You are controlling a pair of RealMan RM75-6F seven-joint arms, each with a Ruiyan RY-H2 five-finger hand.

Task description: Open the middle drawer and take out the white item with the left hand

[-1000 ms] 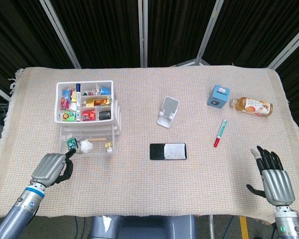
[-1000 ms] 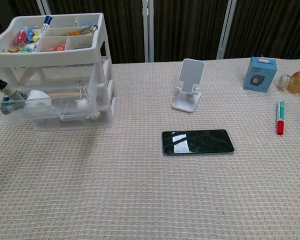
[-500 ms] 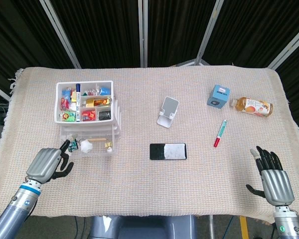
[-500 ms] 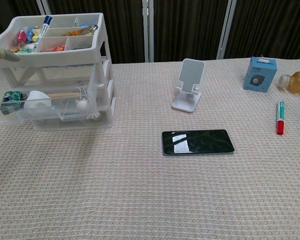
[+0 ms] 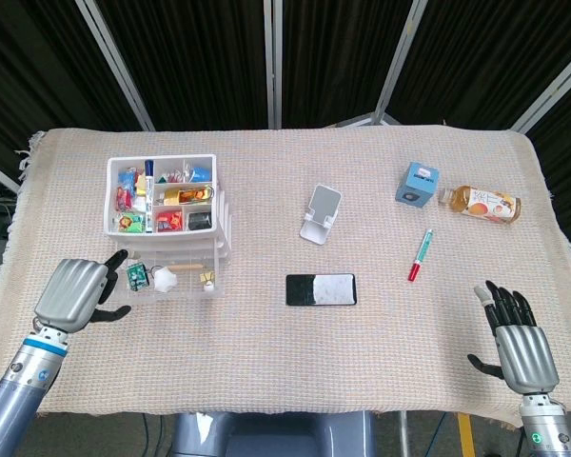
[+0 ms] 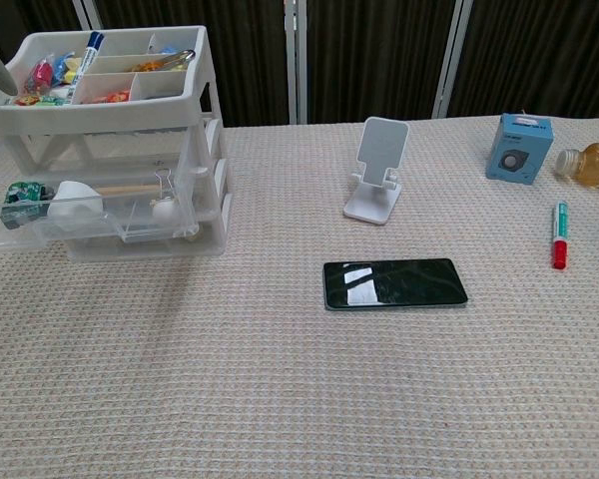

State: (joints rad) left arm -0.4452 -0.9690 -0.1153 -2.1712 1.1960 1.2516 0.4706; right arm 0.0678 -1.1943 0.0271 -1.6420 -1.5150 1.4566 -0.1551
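A coarse woven beige cloth (image 5: pixel 266 362) covers the whole table, its weave showing as small raised squares in the chest view. At the far left stands a translucent white plastic drawer unit (image 5: pixel 221 221) with an open top tray (image 6: pixel 130 105) split into compartments of small colourful items and a blue-capped marker. The middle drawer (image 6: pixel 40 232), clear plastic, is pulled out toward the near side; inside it, at its left end, sits the white item (image 6: pixel 72 200), a rounded lump beside a small green piece, with a binder clip and a small white ball further right. The left hand (image 5: pixel 71 293), metallic grey with dark fingers, hovers just left of the open drawer, fingers loosely spread, holding nothing and not touching the drawer as far as the head view shows; the chest view catches only one pale fingertip at its far-left edge. The right hand (image 5: pixel 519 341) hovers over the near right of the cloth, fingers spread, empty, seen only from the head view. In the middle lie a flat glossy black phone (image 6: pixel 394 282) and, beyond it, an angled white phone stand (image 6: pixel 377 170). At far right are a blue box (image 6: pixel 519 146), a lying bottle (image 5: pixel 480 202) of amber liquid, and a slim green-and-red pen (image 6: pixel 558 235).
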